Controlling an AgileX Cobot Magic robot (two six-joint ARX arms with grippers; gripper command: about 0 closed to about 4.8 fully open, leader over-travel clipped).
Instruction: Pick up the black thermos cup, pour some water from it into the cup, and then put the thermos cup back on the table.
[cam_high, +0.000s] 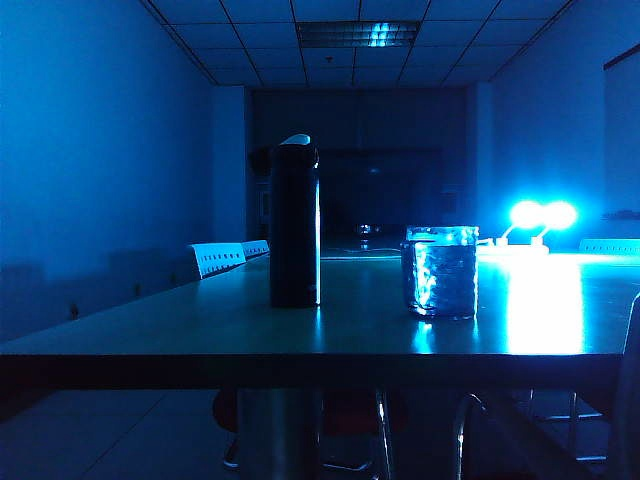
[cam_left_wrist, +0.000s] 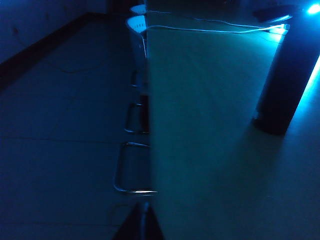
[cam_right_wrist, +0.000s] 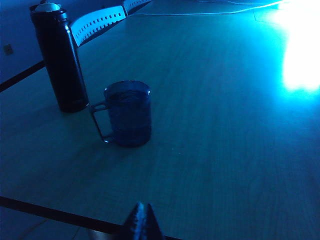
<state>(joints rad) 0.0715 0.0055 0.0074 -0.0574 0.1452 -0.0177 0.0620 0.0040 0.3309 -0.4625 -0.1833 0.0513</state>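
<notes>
The black thermos cup (cam_high: 295, 225) stands upright on the table (cam_high: 200, 335), its pale lid open. To its right stands the cup (cam_high: 440, 272), a clear textured glass. The right wrist view shows the cup (cam_right_wrist: 129, 112) with a handle beside the thermos cup (cam_right_wrist: 60, 62). My right gripper (cam_right_wrist: 141, 214) is shut and empty, at the table's near edge, well short of the cup. My left gripper (cam_left_wrist: 145, 216) is shut and empty over the table's left edge, far from the thermos cup (cam_left_wrist: 287, 85). Neither gripper shows in the exterior view.
White chairs (cam_high: 218, 258) line the table's left side, and their metal frames (cam_left_wrist: 131, 170) show below the edge. Two bright lamps (cam_high: 543, 215) glare at the back right, and a cable (cam_left_wrist: 215, 31) crosses the far tabletop. The room is dark.
</notes>
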